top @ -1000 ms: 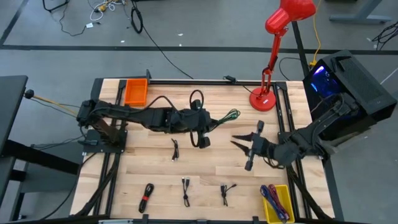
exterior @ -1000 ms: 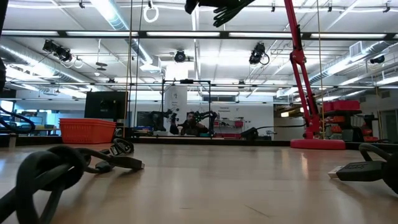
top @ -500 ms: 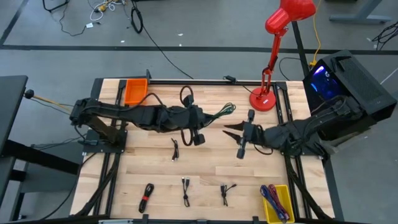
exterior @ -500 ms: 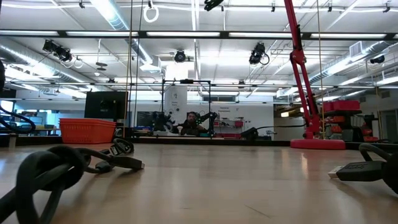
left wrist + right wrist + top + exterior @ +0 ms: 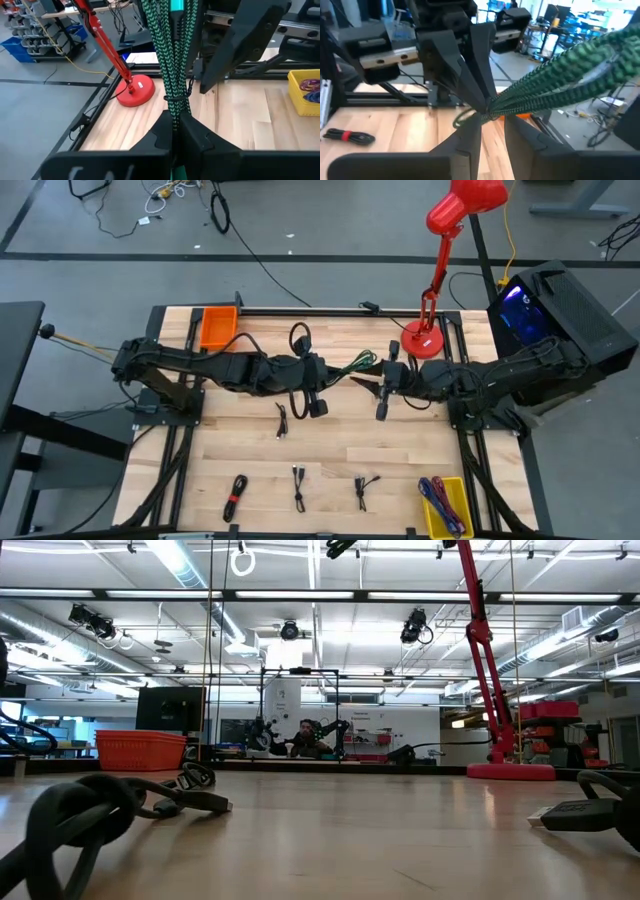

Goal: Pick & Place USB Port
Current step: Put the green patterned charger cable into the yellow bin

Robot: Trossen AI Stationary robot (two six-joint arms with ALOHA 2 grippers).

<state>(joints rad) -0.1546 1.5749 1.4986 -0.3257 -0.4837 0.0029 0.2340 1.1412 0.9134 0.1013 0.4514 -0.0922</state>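
- The left gripper (image 5: 330, 373) is clamped shut on a bundled green cable (image 5: 362, 363), held up off the table (image 5: 330, 445) near its middle
- The right gripper (image 5: 368, 383) reaches in from the right; its jaws stand partly apart on either side of the same cable, so this looks like a hand-over in mid-air, grip not yet taken
- Still left, as I judge it: the transfer, then carrying the cable to a bin, probably the yellow bin (image 5: 455, 496) at the near right
- Counted: one orange bin (image 5: 217, 326) far left, one yellow bin holding cables, four loose cables on the near table, one red lamp (image 5: 440, 270)
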